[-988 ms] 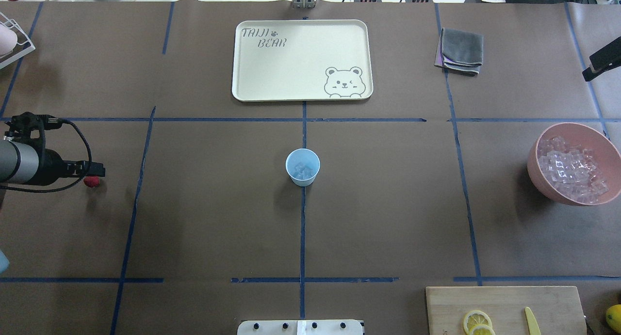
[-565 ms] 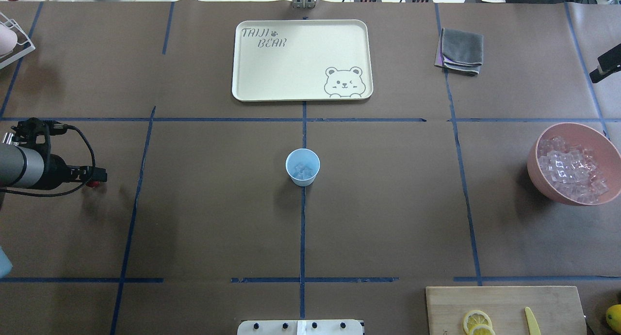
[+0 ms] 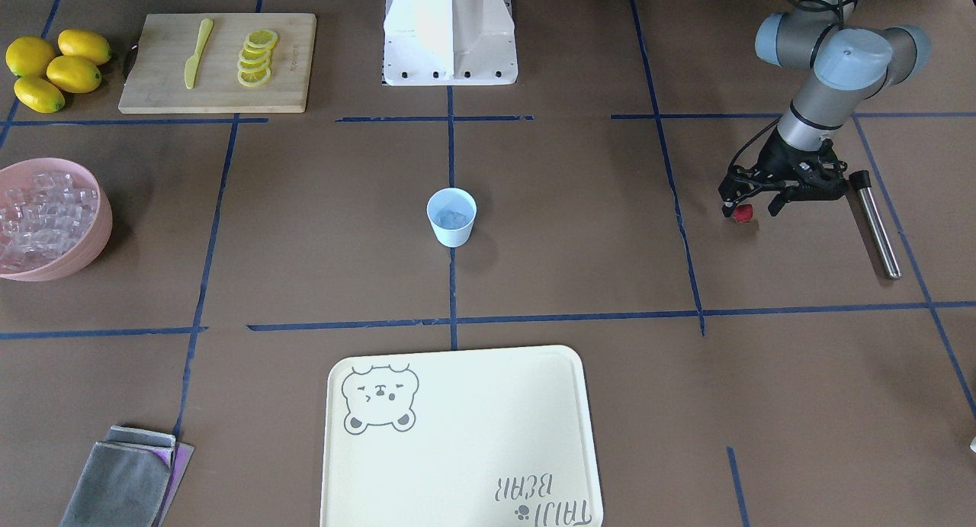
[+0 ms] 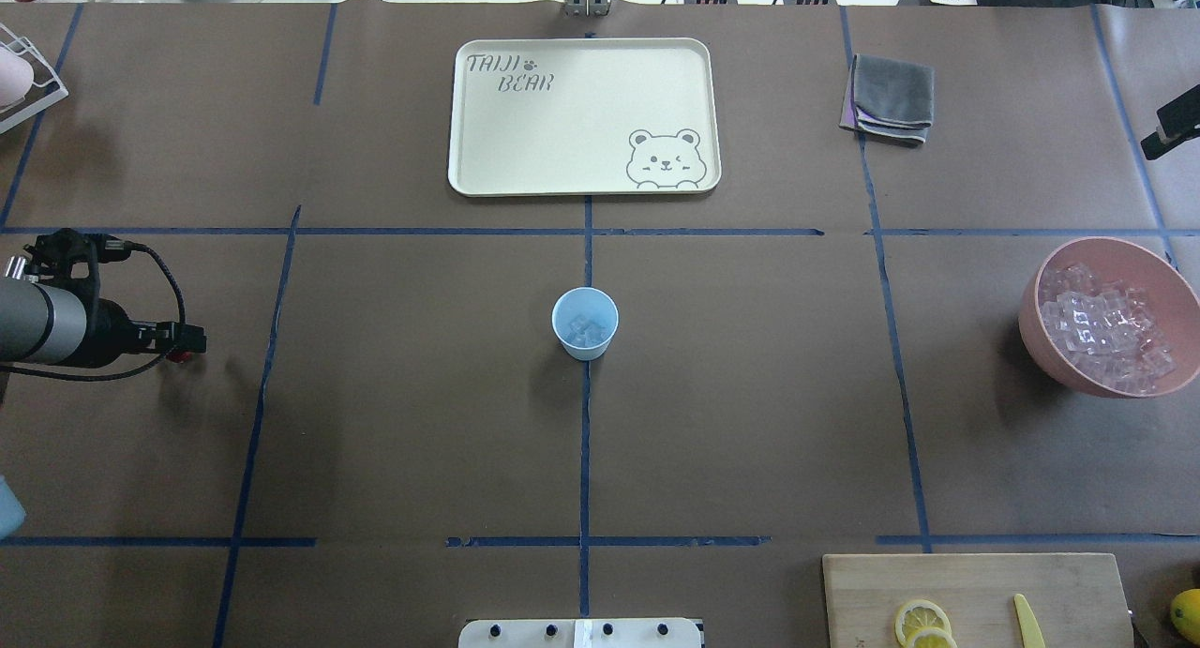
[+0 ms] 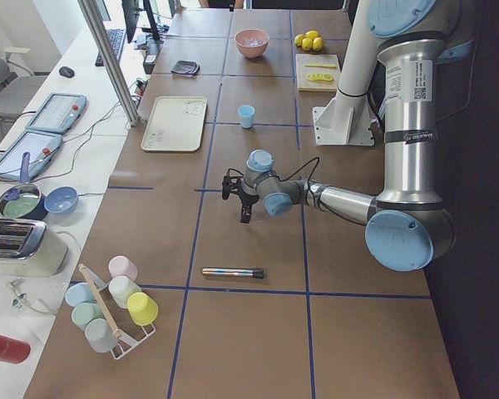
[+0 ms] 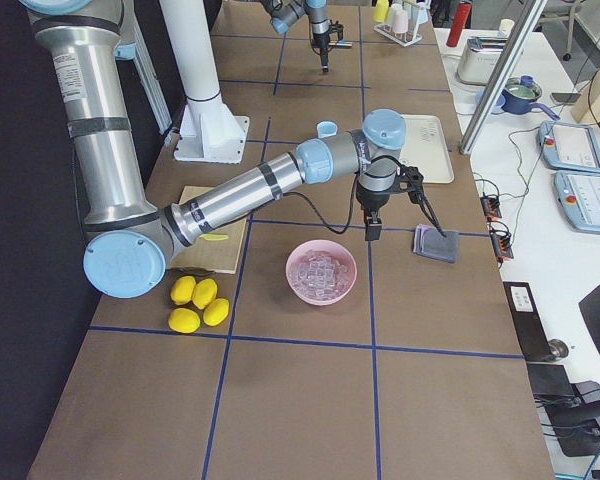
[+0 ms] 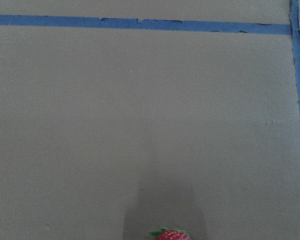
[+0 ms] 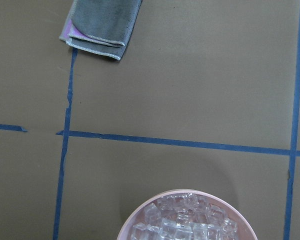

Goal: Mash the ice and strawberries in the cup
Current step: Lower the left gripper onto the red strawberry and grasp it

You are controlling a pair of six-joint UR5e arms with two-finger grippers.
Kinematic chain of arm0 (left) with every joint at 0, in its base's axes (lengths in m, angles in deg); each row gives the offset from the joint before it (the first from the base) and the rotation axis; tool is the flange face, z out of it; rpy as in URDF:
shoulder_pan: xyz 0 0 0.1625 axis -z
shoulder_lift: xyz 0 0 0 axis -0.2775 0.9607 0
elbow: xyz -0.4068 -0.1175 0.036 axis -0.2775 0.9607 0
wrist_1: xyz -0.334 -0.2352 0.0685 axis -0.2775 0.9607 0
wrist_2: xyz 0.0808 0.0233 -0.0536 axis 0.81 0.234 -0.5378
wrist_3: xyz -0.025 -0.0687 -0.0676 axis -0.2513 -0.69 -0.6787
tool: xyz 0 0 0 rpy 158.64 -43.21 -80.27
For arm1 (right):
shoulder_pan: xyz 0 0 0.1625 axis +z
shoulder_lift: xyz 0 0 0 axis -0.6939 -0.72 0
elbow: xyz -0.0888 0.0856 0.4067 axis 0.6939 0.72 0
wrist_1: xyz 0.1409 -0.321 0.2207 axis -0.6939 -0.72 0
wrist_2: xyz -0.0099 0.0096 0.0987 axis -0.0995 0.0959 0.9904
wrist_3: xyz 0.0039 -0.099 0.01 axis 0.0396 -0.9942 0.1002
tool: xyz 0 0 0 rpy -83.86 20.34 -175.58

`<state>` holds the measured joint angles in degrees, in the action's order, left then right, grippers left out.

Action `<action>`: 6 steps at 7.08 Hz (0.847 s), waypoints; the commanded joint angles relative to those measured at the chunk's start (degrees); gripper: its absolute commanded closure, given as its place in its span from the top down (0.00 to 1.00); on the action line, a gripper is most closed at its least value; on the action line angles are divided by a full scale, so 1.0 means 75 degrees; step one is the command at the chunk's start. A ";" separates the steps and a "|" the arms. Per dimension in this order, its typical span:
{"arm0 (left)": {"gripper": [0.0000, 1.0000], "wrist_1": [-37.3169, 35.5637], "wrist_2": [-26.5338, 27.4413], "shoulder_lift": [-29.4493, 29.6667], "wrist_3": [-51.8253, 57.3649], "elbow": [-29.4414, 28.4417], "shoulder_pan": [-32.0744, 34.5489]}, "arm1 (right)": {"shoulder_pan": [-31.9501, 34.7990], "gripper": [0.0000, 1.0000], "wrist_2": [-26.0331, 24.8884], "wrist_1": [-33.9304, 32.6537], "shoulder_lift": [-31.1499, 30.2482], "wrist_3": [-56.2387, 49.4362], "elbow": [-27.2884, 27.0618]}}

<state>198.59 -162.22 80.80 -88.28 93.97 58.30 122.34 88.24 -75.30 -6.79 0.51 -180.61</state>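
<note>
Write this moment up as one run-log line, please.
left hand open at strawberry | right hand near pink bowl, state unclear | cup holds ice, no berry | mashing not started

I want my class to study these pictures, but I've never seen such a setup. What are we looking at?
A two-armed robot works at a table. Six cameras watch: one faces the robot, one looks over its shoulders, one sits at each table end, one on each wrist. Mid-table stands a blue cup holding ice. Around it lie a tray, a pink bowl of ice, a cloth, a board with lemon slices and a metal rod. The left arm's fingers are down at a strawberry; whether they grip it is unclear. The right arm's fingers hover between bowl and cloth.
</note>
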 commanded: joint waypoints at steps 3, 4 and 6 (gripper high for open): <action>0.26 0.0011 -0.0004 -0.0007 -0.0001 0.0008 -0.0047 | 0.0093 0.99 0.0000 0.0000 0.0004 0.0000 0.0008; 0.09 -0.0001 -0.0016 -0.0019 0.0022 0.0054 -0.0047 | 0.0093 0.99 0.0000 0.0000 0.0004 -0.0011 0.0008; 0.00 -0.0686 -0.0841 -0.0054 0.0034 0.0881 0.0058 | 0.0210 0.99 0.0000 0.0000 -0.0008 -0.0081 0.0008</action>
<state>197.06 -164.31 80.49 -88.07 96.65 58.30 123.36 88.24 -75.30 -6.81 0.30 -180.55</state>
